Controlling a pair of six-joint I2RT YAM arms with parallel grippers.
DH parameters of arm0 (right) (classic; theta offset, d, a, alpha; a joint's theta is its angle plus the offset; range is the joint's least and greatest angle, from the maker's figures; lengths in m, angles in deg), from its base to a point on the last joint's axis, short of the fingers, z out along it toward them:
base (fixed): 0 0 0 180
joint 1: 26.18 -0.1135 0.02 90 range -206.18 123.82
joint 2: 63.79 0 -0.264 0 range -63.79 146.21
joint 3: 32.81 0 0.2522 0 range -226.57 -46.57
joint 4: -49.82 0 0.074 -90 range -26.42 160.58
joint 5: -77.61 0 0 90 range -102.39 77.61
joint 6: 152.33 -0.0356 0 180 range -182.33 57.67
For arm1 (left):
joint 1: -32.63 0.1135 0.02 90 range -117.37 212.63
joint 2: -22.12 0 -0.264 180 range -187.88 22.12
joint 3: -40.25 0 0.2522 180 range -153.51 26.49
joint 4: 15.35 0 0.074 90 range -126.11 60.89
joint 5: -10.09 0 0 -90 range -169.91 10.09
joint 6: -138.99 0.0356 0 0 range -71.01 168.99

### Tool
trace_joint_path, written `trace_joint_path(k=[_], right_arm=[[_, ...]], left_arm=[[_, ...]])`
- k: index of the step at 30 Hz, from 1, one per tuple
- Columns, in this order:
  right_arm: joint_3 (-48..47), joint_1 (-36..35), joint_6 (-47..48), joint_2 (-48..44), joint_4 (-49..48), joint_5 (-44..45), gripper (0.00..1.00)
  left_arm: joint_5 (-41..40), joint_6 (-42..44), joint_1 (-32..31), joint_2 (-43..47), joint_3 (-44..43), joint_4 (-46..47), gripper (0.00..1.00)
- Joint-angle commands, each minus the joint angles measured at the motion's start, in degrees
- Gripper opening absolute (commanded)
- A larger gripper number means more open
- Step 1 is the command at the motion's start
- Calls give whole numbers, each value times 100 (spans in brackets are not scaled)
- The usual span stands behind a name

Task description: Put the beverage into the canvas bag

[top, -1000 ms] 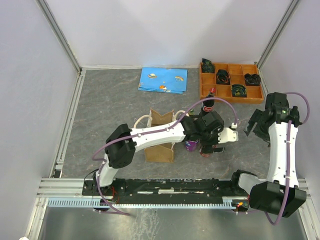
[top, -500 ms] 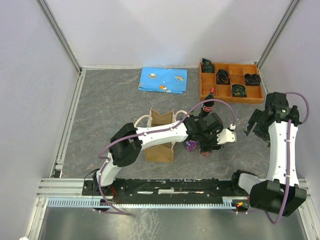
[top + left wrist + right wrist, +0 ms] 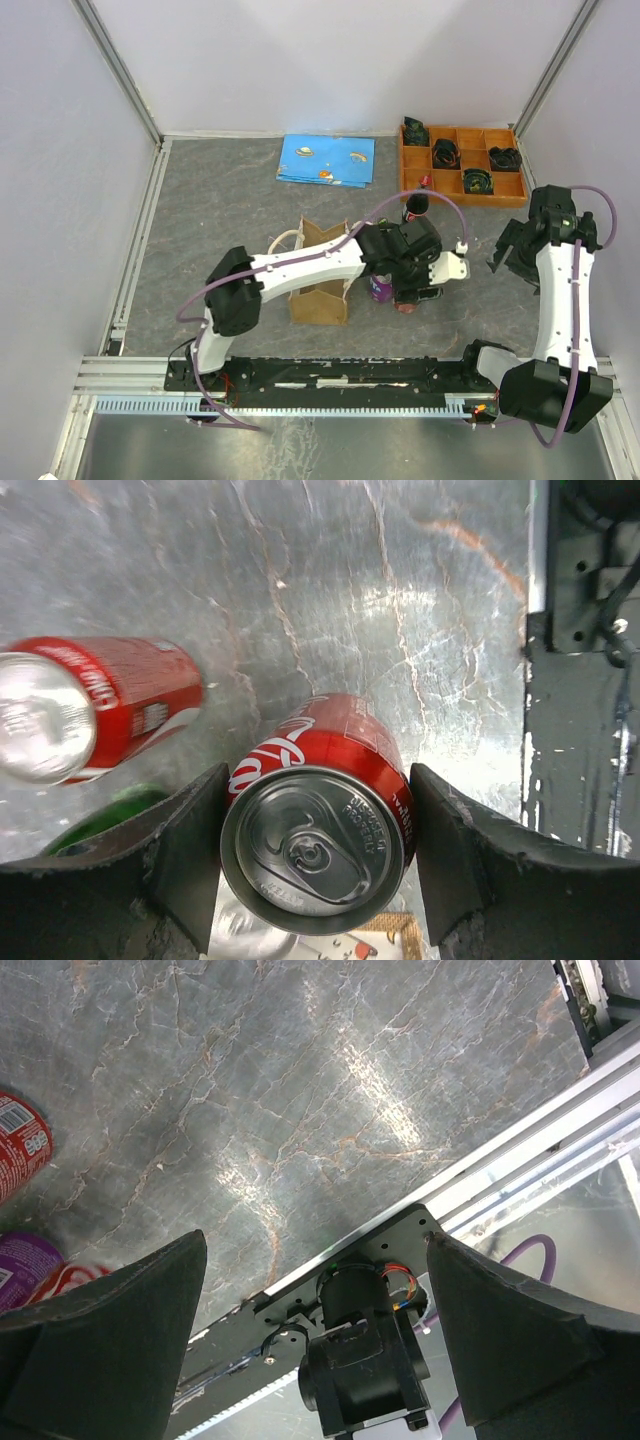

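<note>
Fingers (image 3: 185, 860) of your left gripper (image 3: 315, 775) pinch the red Coca-Cola can (image 3: 318, 850); those of your right gripper (image 3: 315, 1240) stand spread wide above the marbled tabletop (image 3: 300, 1110).

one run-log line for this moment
left end effector: shut on red can | right end effector: open | canvas bag: upright, can not yet inside

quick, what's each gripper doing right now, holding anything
left gripper: shut on the red cola can, fingers against both its sides.
right gripper: open, nothing between its fingers.
</note>
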Motion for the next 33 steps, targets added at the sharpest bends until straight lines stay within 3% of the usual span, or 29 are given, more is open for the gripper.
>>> trace_joint_path(k=[1,6,11,16,24,28,33], right_arm=[[86,16,-112,-100,-179,76,99],[190,18,-127,-102,-239,67,99],[305,19,-106,-88,-307,50,99],[293,16,-86,-40,-362,23,99],[230,23,-78,75,-438,-26,99],[290,21,-88,86,-491,-79,99],[397,21,-103,95,-544,-134,99]], left_arm=[[136,-86,52,1437,-505,771,3],[157,-345,110,2097,-613,1335,3],[-168,-597,551,2810,-413,2166,3],[-296,-699,1316,3023,-901,1408,3],[-197,-926,2703,3210,-783,-509,3],[-175,-879,2835,3498,-71,-1081,3],[-227,-771,2650,4067,1297,-829,3]])
